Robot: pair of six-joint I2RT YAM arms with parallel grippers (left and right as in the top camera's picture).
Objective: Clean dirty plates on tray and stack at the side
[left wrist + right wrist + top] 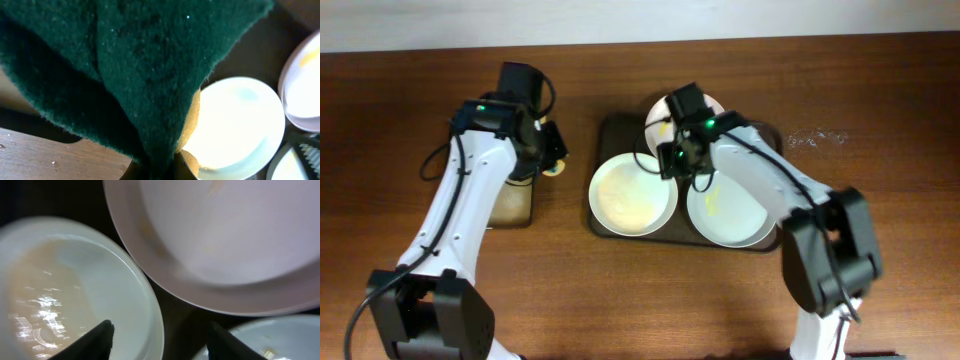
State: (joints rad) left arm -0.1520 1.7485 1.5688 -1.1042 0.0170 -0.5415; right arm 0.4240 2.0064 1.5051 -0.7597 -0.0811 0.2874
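Right gripper [161,342] hangs empty, jaws spread, low between left plate [75,280] and right plate [285,335]. Left gripper [553,158] clamps a green-and-yellow cloth [150,75] just left of the tray [618,133]. Close now and you may nip two rims together, tipping a plate. The tray holds all three: left plate filmed yellow, right plate smeared, rear plate [225,235] faintly marked.

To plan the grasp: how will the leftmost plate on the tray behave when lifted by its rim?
Probably stiff: the plate keeps a clean round rim. Likely slippery: its glossy, smeared inside reflects light. Being shallow, it should slide rather than tip if pushed.
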